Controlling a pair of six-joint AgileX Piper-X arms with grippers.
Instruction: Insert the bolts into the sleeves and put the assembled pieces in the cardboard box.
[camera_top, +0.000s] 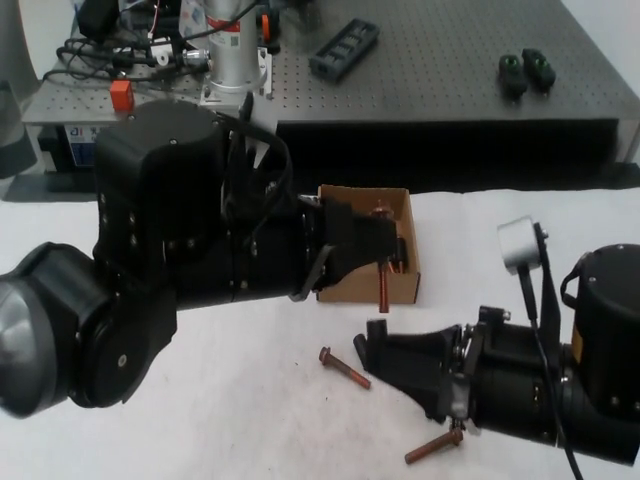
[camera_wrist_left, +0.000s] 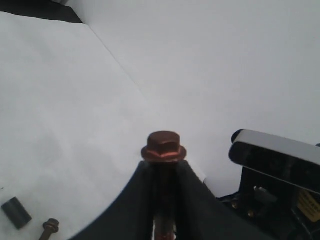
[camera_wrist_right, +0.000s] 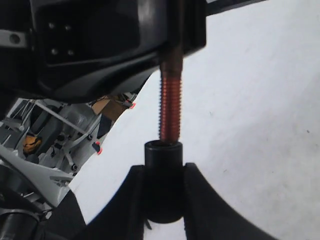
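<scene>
The left gripper (camera_top: 372, 250) is clenched on a copper bolt (camera_top: 384, 285) just below its hexagonal head. The bolt's long axis stands upright, with the head on top and the threaded end pointing straight down. In the left wrist view the gripper (camera_wrist_left: 163, 169) has both fingers pressed against the shank, and the bolt head (camera_wrist_left: 163, 147) sits just above them. The right gripper (camera_top: 378, 342) waits directly underneath. In its own wrist view the right gripper (camera_wrist_right: 162, 172) is closed around a short black sleeve (camera_wrist_right: 162, 152), which is held upright with its open mouth facing up. The bolt's thread (camera_wrist_right: 170, 110) lines up with the sleeve's axis and its tip is at the mouth; whether it has gone inside cannot be told. In the high view this pairing hangs above the white table (camera_top: 250, 400), just in front of the near right corner of the cardboard box (camera_top: 400, 290), whose open top faces up. Two loose bolts lie flat on the table near the right arm, one (camera_top: 345, 368) beside its gripper and another (camera_top: 435, 447) closer to the near edge. The left wrist view shows a spare sleeve (camera_wrist_left: 15, 212) lying beside a further bolt (camera_wrist_left: 49, 227). Mostly bare table stretches between the two arms on the near side.
</scene>
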